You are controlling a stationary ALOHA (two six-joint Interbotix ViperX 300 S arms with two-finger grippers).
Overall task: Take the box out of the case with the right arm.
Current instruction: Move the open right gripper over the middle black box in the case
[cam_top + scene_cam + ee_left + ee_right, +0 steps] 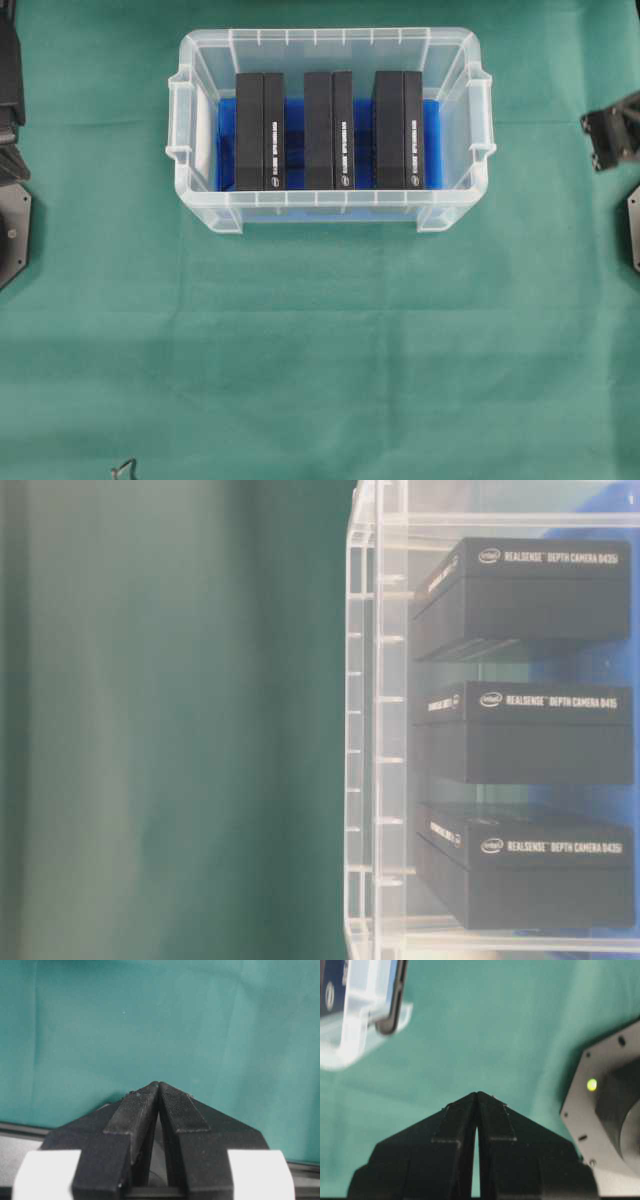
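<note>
Overhead: the case (330,125) sits far-centre on the green bench (320,340), three black boxes (330,130) standing side by side inside.
Table-level: the boxes read as stacked, apparently a sideways view.
Left wrist: left claw (158,1083) closed, empty.
Right wrist: right claw (477,1094) closed, empty, apart from the case corner.

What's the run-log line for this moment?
boxes: three in case | right hand: shut, empty, outside case | left hand: shut, empty

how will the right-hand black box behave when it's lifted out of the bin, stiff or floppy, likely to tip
Probably stiff: the right box keeps sharp, straight edges like rigid card. It stands on a narrow side, apart from the middle box, so a sideways nudge could tip it. Its smooth faces may slip in a pincer.
</note>
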